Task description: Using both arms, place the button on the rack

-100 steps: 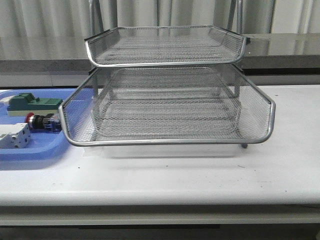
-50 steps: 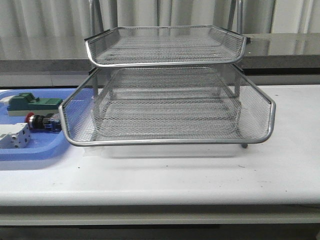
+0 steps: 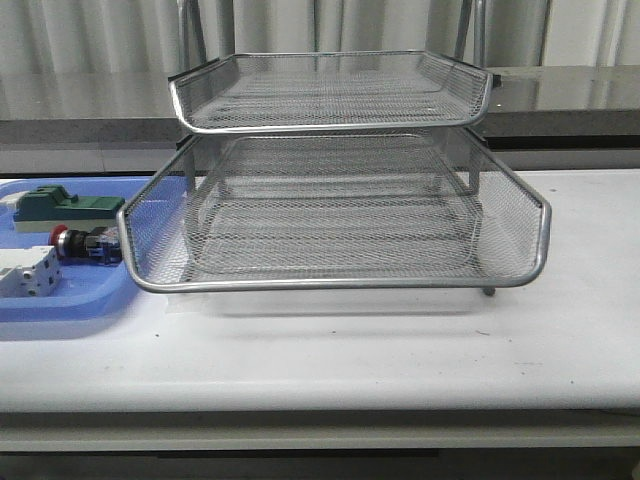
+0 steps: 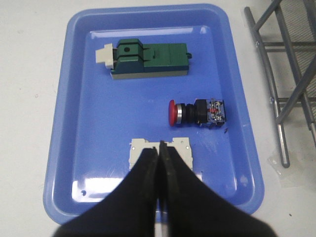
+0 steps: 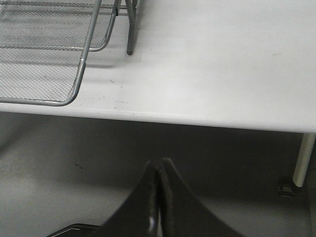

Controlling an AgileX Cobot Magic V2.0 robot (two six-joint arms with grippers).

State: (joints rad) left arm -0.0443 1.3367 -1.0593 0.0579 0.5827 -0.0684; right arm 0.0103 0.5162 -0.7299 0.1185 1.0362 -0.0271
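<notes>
My left gripper (image 4: 160,148) clenched, empty, over white block (image 4: 160,153). Button (image 4: 196,112) in blue tray (image 4: 64,148), ahead and to rack (image 3: 340,200) side of tips, axis crosswise. Right gripper (image 5: 159,168) clenched, off table, far.

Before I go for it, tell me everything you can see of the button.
The button lies on its side in the blue tray, between the green block and the white block, touching neither. It has a red mushroom cap, a silver collar, a black body and a rear block with metal terminals. The cap points away from the rack. No tool touches it.
</notes>
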